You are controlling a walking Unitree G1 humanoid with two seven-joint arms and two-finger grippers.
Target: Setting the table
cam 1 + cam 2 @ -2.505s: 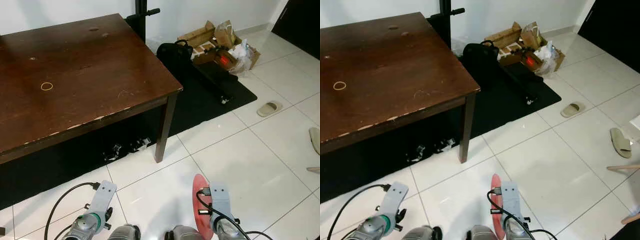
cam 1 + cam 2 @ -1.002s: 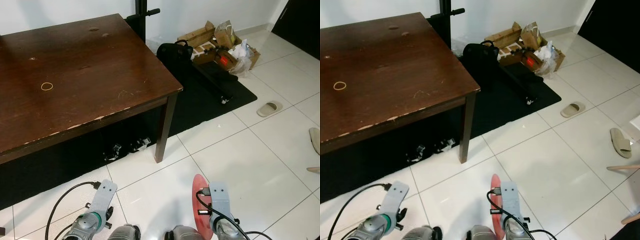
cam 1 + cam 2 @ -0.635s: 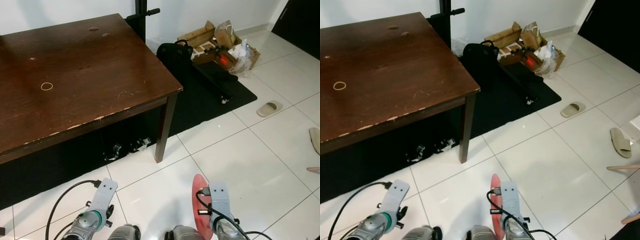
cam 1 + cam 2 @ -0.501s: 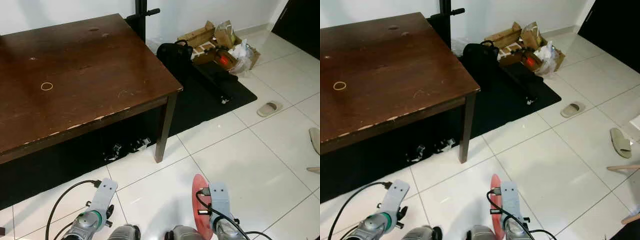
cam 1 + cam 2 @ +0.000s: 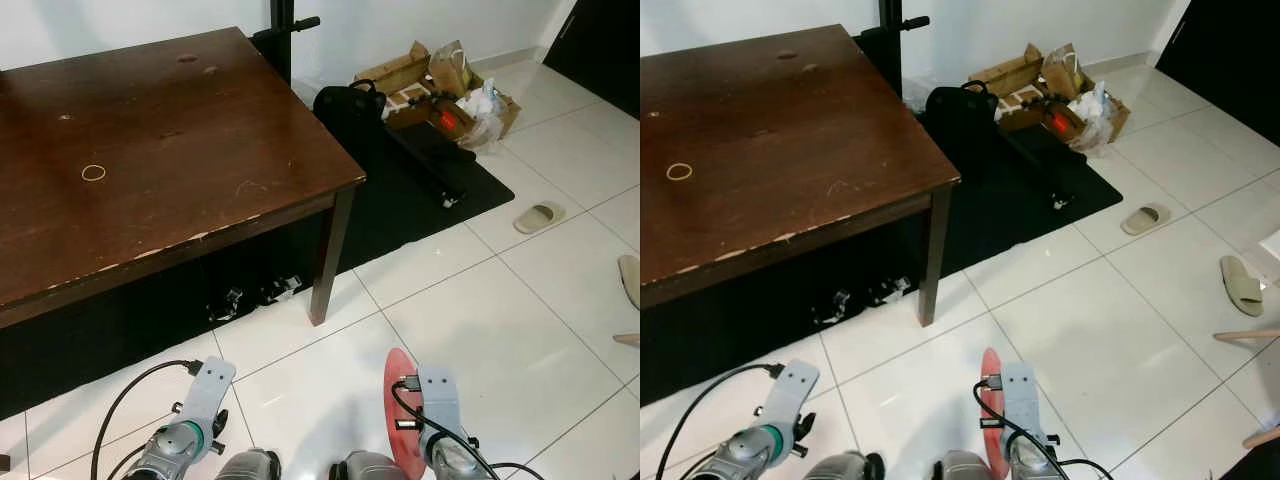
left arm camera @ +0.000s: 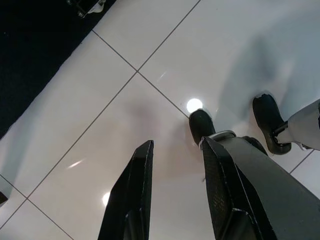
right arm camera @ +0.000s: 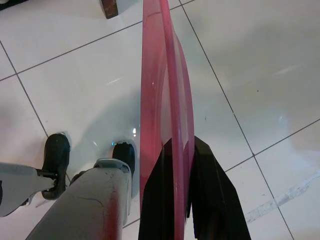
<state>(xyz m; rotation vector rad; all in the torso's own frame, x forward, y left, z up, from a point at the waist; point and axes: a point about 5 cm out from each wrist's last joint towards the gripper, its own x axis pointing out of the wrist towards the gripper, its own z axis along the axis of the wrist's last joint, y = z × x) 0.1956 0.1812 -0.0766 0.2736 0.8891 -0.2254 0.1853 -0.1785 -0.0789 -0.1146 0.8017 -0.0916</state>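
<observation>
Below my head camera, both arms hang low over the white tiled floor (image 5: 520, 300). My right gripper (image 7: 186, 165) is clamped on one red plate (image 7: 162, 95), held on edge with one black finger against each face; in the head views the same plate shows as a red disc beside my right wrist. My left gripper (image 6: 172, 165) carries nothing: its two black fingers (image 6: 140, 185) stand apart with bare tile between them. One dark brown wooden table (image 5: 150, 150) stands ahead and to my left, with one leg visible at its near right corner. On its top lies one small ring-shaped band (image 5: 93, 172), toward the left side and well apart from the edges. One black mat (image 5: 420, 190) runs under and to the right of the table. On the mat, just beside the table's right edge, sits one black bag (image 5: 345, 105), and one long black case (image 5: 435, 160) lies near it. Against the far wall is a cluster of cardboard boxes and plastic bags (image 5: 440, 85); their count cannot be resolved. Two slippers rest on the tiles to the right, well apart from each other: one slipper near the mat (image 5: 540, 215) and one slipper at the frame edge (image 5: 1241, 284). In the wrist views my two black feet (image 7: 56, 162) rest on the tile.
</observation>
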